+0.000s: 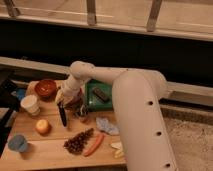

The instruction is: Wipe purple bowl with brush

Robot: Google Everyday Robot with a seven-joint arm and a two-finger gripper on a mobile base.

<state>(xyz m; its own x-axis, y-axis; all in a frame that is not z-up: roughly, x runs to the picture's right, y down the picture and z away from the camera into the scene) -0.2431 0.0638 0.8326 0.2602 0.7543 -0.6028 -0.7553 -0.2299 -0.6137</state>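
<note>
A pale wooden surface (50, 150) stands before a dark wall (125, 52). Above runs a light ledge with metal posts (91, 12). Speckled floor (192, 145) lies right.

The gripper (67, 97) is held over the desk (50, 150), just right of the reddish bowl (45, 88); the brush (62, 116) hangs below it, the apple (42, 126) to its left, the carrot (93, 145) nearer the front edge
</note>
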